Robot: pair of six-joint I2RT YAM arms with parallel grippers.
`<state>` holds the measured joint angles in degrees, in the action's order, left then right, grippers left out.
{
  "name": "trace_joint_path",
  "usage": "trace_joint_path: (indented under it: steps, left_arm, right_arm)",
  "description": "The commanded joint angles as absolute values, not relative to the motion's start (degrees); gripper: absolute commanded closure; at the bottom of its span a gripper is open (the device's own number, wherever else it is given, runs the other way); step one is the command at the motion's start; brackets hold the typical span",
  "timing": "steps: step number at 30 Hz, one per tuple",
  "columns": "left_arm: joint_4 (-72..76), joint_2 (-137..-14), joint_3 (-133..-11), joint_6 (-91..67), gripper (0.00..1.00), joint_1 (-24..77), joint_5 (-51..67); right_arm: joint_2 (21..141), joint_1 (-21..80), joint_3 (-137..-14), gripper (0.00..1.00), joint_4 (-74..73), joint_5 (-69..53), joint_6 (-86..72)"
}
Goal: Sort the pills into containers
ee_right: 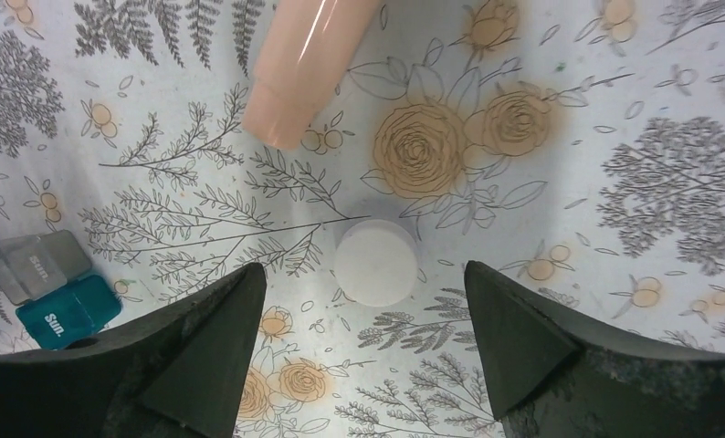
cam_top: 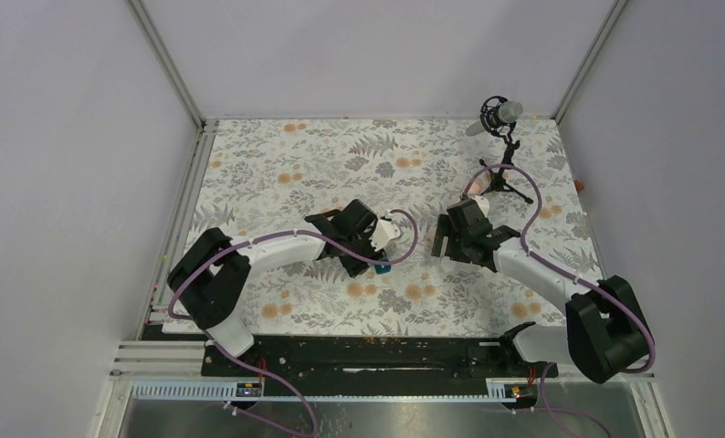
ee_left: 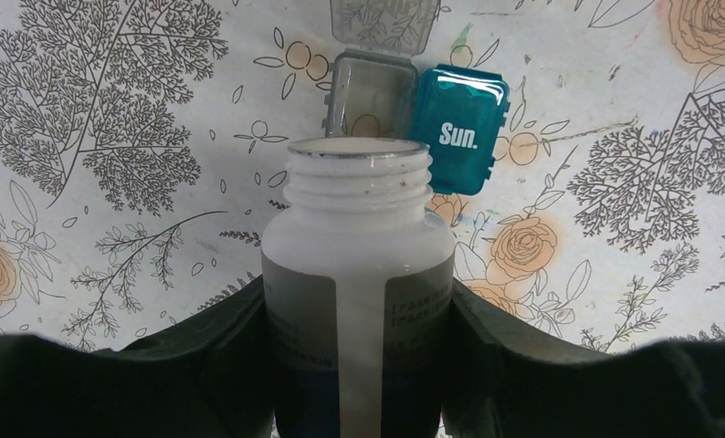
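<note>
left pincer (ee_left: 359, 315) grips the uncapped white bottle (ee_left: 359, 233).

One white bottle (ee_left: 359, 274), one loose white cap (ee_right: 375, 262), one teal box (ee_left: 457, 128) and one grey box (ee_left: 368, 96) — two pill boxes in all — plus one pink tube (ee_right: 309, 64) and one microphone (cam_top: 501, 114).

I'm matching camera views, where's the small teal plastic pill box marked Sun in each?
Top external: teal pill box, centre, beside the left gripper.
Left wrist: teal pill box, upper middle, behind the open white bottle.
Right wrist: teal pill box, lower left corner.
Shared landmark: the translucent grey box beside it, wrist views only.
</note>
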<state>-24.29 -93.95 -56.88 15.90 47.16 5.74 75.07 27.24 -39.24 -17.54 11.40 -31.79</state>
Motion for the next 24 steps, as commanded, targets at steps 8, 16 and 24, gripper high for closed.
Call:
trace_joint_path:
  steps: [8, 16, 24]
  left_arm:
    - [-29.78, -97.3, -62.84, 17.35, 1.0, 48.24, 2.32]
    - [-31.77, -98.75, -64.7, 17.51, 1.0, 48.8, 1.19]
    - [-33.09, -100.83, -66.5, 17.57, 1.0, 49.1, -1.64]
  right_arm:
    - [68.08, 26.98, -40.49, 0.12, -20.93, 17.64, -31.75]
    - [66.97, 26.9, -40.0, 0.12, -21.0, 18.27, -31.92]
    - [65.24, 26.73, -39.0, 0.13, -20.49, 18.99, -31.44]
